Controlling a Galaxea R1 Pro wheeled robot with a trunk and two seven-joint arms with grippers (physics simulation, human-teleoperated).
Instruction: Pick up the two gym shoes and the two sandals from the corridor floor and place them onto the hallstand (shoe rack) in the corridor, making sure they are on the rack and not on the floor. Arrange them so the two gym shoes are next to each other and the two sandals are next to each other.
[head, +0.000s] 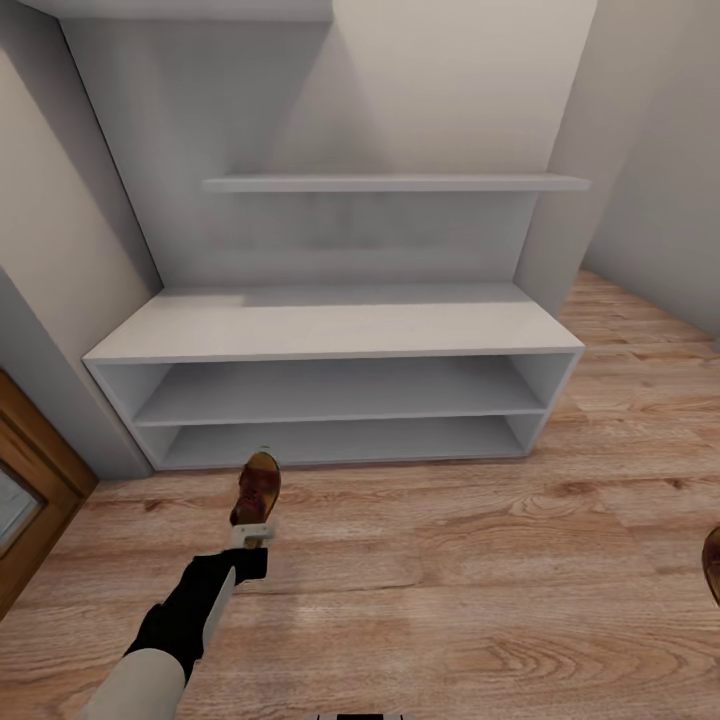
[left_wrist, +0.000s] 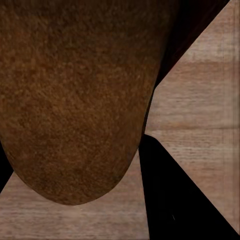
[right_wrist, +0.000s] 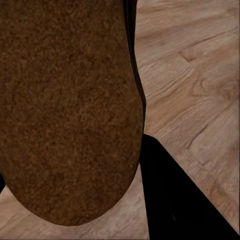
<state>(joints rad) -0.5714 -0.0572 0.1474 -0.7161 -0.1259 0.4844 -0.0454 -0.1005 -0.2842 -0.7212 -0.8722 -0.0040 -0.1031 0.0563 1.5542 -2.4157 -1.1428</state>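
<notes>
Sandal (head: 256, 488) sits clamped in the left gripper (head: 252, 535), held above the corridor floor (head: 450, 580) just before the hallstand (head: 330, 330) (both shelf levels bare). Second sandal (right_wrist: 65, 110), brown sole up close, is gripped by the right gripper, one finger (right_wrist: 175, 200) dark beside it.

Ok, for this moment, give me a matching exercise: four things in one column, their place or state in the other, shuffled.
Things:
1. left hand
2. sandal
3. hallstand
4. wall shelf

Place or state:
A. bare, fixed above the hallstand
B. held out in front of the lowest shelf
C. bare top, standing on the wood floor
D. shut on a sandal

Pairs: 1-D, 2-B, 3-C, 4-A
</notes>
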